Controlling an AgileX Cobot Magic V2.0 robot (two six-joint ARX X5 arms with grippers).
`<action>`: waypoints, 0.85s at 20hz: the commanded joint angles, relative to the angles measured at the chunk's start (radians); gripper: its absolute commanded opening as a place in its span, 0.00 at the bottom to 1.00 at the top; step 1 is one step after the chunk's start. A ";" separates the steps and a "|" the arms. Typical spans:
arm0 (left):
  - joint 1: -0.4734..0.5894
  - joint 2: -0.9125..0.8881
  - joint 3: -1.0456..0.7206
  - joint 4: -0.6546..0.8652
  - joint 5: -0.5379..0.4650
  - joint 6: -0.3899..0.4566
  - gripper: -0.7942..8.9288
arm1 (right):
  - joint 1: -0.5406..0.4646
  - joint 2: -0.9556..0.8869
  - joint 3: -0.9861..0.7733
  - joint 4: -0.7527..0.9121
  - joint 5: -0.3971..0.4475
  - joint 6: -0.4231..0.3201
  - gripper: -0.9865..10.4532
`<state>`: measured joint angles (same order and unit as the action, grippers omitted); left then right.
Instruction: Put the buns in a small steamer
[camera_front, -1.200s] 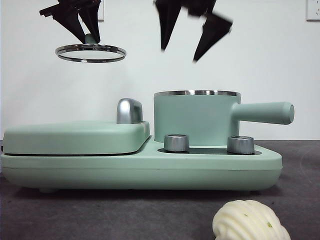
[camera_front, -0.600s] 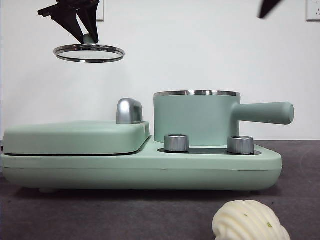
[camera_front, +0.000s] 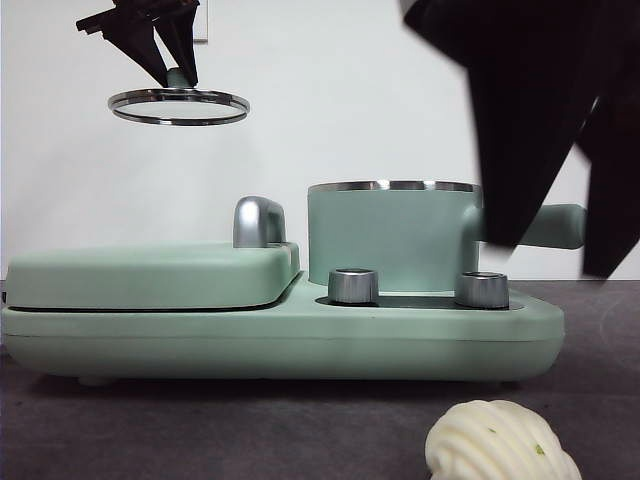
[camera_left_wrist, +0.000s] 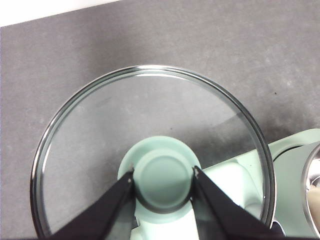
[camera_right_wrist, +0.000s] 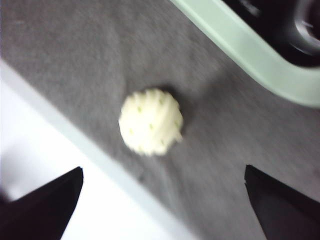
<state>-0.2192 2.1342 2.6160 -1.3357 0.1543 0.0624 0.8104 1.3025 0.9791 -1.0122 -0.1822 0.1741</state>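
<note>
Bun (camera_right_wrist: 151, 121) blurred | right gripper (camera_right_wrist: 162, 200) jaws apart | left gripper (camera_left_wrist: 163, 176) clamps lid knob (camera_left_wrist: 162, 182)

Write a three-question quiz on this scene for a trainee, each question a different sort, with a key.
1. True or false: the glass lid sits on the green pot.
2. Which gripper is above the ridged bun with open jaws? A) left gripper B) right gripper
3. Fill in: the ridged bun lies on the dark ____, in front of the cooker base.

Key
1. False: the left gripper holds the lid by its knob, up in the air and off to the side of the pot.
2. B
3. table
</note>
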 joint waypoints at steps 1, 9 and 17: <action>-0.003 -0.009 0.042 0.023 0.002 -0.004 0.17 | 0.038 0.021 -0.067 0.122 0.000 0.051 0.54; -0.003 -0.009 0.042 0.024 0.002 -0.004 0.17 | 0.076 0.171 -0.121 0.227 0.006 0.065 0.40; -0.003 -0.009 0.042 0.024 0.002 -0.004 0.17 | 0.074 0.204 -0.060 0.175 -0.003 0.080 0.23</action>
<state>-0.2192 2.1342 2.6160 -1.3354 0.1543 0.0624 0.8761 1.4933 0.8940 -0.8490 -0.1833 0.2420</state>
